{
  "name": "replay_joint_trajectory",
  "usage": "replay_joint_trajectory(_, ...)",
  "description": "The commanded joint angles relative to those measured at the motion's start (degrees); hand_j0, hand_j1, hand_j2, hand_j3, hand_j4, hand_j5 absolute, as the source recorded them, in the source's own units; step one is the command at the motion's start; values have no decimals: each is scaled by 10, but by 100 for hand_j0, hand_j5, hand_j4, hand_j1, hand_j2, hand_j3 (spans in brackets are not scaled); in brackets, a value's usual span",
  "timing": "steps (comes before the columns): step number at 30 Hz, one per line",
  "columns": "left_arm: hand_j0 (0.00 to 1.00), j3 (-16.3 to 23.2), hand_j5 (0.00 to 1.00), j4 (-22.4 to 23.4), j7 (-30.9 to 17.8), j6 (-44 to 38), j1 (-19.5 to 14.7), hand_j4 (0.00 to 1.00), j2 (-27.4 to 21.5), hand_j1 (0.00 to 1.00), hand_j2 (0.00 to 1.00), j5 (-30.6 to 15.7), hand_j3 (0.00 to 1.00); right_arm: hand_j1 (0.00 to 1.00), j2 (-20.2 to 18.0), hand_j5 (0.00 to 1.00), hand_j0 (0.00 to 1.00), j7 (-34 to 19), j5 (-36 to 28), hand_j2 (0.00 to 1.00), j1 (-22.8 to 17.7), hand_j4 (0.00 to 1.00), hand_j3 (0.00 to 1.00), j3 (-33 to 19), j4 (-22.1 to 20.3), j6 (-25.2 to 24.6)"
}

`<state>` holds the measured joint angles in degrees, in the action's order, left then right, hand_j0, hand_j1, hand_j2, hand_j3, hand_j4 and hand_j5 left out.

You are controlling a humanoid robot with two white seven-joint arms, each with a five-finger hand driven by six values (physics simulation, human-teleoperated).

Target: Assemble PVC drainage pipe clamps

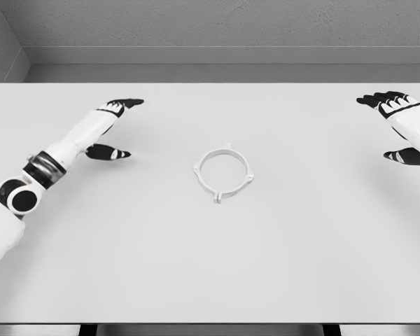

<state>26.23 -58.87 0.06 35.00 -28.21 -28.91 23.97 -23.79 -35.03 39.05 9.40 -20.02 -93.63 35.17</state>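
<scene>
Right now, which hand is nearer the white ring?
Left. The left hand hovers open to the left of the ring; the right hand, also open, sits farther off at the table's right edge.

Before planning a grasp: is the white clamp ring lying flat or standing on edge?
Lying flat: the clamp ring shows its full circle on the table.

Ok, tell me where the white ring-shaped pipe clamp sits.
In the head view, the white ring-shaped pipe clamp lies flat near the middle of the white table, between both hands, touching neither.
</scene>
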Motion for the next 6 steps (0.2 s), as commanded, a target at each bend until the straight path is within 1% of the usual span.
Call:
replay_joint_trajectory(1,100,-13,100,-2,3,0,0,100,-50,100,100,-8,100,100,0,100,100,0,-4,100,0,100,100,0,0,-2)
replay_joint_trajectory(3,100,-16,100,0,3,0,2,100,-78,100,100,-37,100,100,0,100,100,0,-4,100,0,100,100,-1,0,-2)
replay_joint_trajectory(4,100,-17,100,2,3,0,3,100,-81,100,100,-47,100,100,0,100,100,0,-4,100,0,100,100,-1,0,-2)
replay_joint_trajectory(6,100,-17,100,2,3,0,2,100,-81,100,100,-49,100,100,0,100,100,0,-4,100,0,100,100,-1,0,-2)
